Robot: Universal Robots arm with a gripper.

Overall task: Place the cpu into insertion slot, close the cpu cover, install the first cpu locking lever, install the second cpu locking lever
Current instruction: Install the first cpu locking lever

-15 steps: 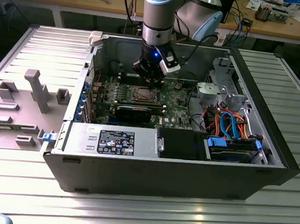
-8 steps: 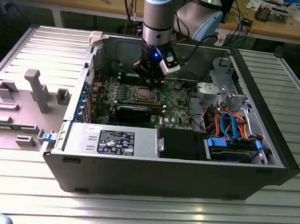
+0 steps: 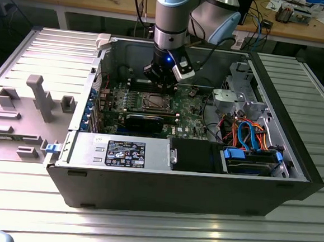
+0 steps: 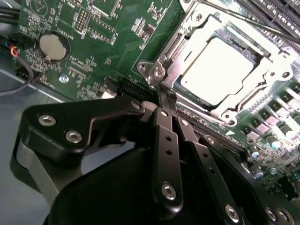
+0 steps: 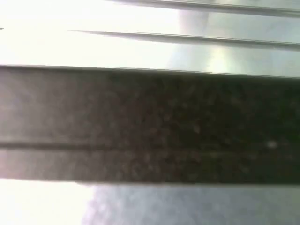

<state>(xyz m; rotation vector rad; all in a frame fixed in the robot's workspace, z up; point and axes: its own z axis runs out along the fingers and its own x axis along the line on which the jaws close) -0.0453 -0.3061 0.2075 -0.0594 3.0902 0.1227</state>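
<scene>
The cpu [image 4: 215,70] lies flat in the insertion slot [image 4: 225,115] on the green board, its pale metal top showing through the window of the cpu cover [image 4: 276,63], which lies down over it. My gripper [image 4: 161,99] is shut, its two black fingers [image 4: 164,136] pressed together. Their tips sit at the socket's corner by a silvery hinge piece [image 4: 155,72]; whether they touch it I cannot tell. In the exterior view the gripper [image 3: 160,83] hangs just behind the socket and cpu [image 3: 152,102] inside the open computer case.
A coin cell [image 4: 54,46] and black cables [image 4: 18,65] lie beside the socket. The case [image 3: 173,195] also holds a power supply [image 3: 120,151], a long black card [image 3: 145,121] and a drive bay with blue and orange cables [image 3: 250,139]. A grey fixture tray [image 3: 28,105] sits at the exterior view's left.
</scene>
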